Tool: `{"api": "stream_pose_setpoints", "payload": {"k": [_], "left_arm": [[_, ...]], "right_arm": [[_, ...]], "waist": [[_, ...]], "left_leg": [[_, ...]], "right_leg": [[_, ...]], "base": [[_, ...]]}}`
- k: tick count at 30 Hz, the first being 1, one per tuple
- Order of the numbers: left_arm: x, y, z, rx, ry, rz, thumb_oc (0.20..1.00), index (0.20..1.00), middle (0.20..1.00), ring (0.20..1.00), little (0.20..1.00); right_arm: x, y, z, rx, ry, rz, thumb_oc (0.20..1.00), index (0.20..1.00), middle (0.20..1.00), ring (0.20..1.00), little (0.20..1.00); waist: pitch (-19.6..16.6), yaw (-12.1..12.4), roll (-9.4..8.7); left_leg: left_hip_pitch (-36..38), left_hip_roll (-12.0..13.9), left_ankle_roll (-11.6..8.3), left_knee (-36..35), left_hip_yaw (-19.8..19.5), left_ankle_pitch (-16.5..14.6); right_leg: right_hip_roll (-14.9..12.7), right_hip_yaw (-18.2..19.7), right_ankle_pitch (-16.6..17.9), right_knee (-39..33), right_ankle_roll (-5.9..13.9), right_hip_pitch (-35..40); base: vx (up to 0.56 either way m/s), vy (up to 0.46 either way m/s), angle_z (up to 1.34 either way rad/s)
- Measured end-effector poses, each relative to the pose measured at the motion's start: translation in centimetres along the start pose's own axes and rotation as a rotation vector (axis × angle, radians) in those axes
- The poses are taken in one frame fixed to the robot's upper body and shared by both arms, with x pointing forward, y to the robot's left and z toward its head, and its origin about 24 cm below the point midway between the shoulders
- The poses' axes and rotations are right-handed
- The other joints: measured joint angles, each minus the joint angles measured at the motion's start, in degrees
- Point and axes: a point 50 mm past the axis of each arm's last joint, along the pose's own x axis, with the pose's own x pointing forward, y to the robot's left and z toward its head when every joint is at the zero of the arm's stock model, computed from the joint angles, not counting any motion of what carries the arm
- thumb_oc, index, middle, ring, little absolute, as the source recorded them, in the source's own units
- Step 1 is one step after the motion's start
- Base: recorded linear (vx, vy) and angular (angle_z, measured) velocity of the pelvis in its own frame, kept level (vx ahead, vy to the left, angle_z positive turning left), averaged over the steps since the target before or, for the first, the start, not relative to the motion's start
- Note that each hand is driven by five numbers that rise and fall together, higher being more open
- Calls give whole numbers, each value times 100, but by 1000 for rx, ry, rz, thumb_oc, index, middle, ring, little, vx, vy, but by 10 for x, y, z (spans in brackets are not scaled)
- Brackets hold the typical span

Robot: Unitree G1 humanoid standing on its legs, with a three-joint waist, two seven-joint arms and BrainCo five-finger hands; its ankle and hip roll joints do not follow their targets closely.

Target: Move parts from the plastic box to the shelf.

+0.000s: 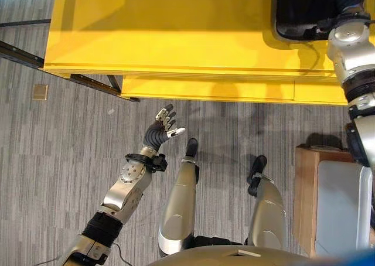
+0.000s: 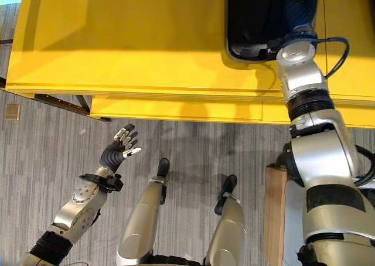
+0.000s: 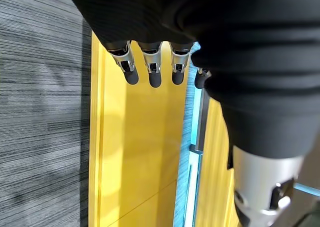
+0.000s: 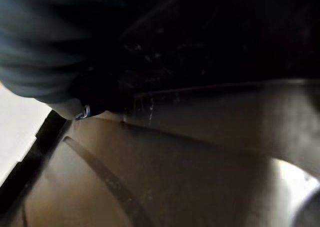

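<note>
One black plastic box (image 2: 255, 20) on yellow shelf (image 2: 129, 37); right robot hand (image 2: 300, 11) inside, grip unclear; left robot hand (image 2: 120, 146) released.

Item: plastic box (image 2: 253, 26)
Appearance: black, rounded corners, raised rim, dark interior
Pose: upright, open top
Location: on the yellow desk (image 2: 129, 49), near its front edge, toward the robot's right
Contents: cannot tell; interior too dark
</note>
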Motion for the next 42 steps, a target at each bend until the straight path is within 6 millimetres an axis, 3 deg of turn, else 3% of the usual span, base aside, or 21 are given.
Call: {"api": "stream_pose_setpoints", "payload": {"k": [7, 11, 20, 28, 33, 42], "left_arm": [[1, 3, 4, 28, -3, -8, 1000, 1000, 1000, 1000, 1000], [4, 2, 7, 30, -19, -15, 1000, 1000, 1000, 1000, 1000], [3, 2, 8, 30, -28, -15, 1000, 1000, 1000, 1000, 1000], [4, -4, 5, 30, -17, -37, 1000, 1000, 1000, 1000, 1000], [4, -4, 5, 29, -17, -38, 1000, 1000, 1000, 1000, 1000], [4, -5, 5, 28, -19, -40, 1000, 1000, 1000, 1000, 1000]], "right_arm": [[15, -34, 16, -113, -14, -49, 200, 200, 200, 200, 200], [18, -38, 23, -121, -11, -54, 200, 200, 200, 200, 200], [17, -46, 5, -152, 71, -76, 200, 200, 200, 200, 200], [18, -47, 3, -131, 95, -84, 200, 200, 200, 200, 200], [16, -52, -7, -61, 163, -109, 200, 200, 200, 200, 200], [16, -50, -7, -32, 172, -109, 200, 200, 200, 200, 200]], "waist": [[-6, 22, 4], [-15, 30, 19], [-19, 82, 27], [-88, 185, 145], [-105, 186, 174], [-118, 190, 197]], "left_leg": [[-76, -27, -27, -101, -47, 32], [-123, -40, -28, -124, -67, 42], [-171, -94, -17, -117, -118, 71], [-200, -111, -12, -122, -144, 83], [-205, -118, -12, -123, -148, 84], [-208, -121, -12, -121, -156, 84]], "right_leg": [[-29, -67, -12, -10, 31, -69], [-38, -81, -20, -9, 30, -112], [-85, -137, -20, 0, 37, -127], [-98, -141, -19, 0, 48, -137], [-104, -143, -23, 3, 52, -137], [-107, -146, -31, 13, 57, -137]], "base": [[30, -15, 5], [1, -2, 1], [7, -4, 4], [0, 0, 0], [0, 0, 0], [0, 0, 0]]}}
